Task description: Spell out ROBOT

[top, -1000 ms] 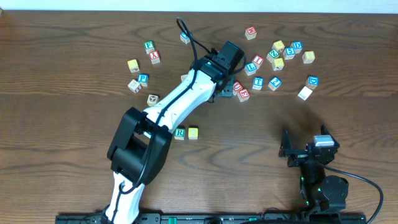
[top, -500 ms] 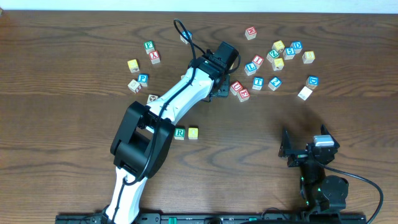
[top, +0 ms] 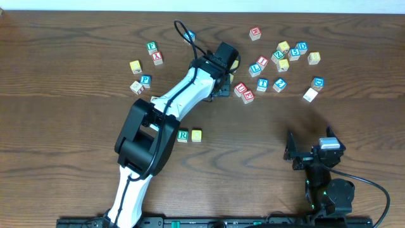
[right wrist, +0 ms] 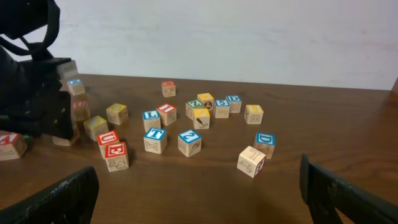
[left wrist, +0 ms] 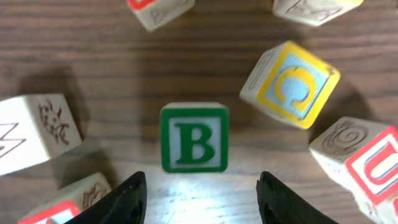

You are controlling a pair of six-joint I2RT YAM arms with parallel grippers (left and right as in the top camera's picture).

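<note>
Green R cube (top: pixel 183 135) and yellow O cube (top: pixel 197 135) placed side by side. Left gripper (left wrist: pixel 202 186) jaws apart over B cube (left wrist: pixel 194 137), probably not touching. Three letters left. Right gripper (top: pixel 310 155) spread wide, idle.

Around twenty-five lettered cubes (top: pixel 262 83); two arms (top: pixel 183 98)

A red U cube (top: pixel 240 88) and a red E cube (top: pixel 248 96) are seen touching each other near the middle of the dark wooden table (top: pixel 354 126), with a blue D cube (top: pixel 318 82) and a plain-faced cube (top: pixel 310 94) set just beside one another further right. A lone red-lettered cube (top: pixel 255 33) is placed near the far edge, and at the left a green-lettered cube (top: pixel 151 46) is flanked by a red X cube (top: pixel 157 57), a blue P cube (top: pixel 145 80) lying nearby.
</note>
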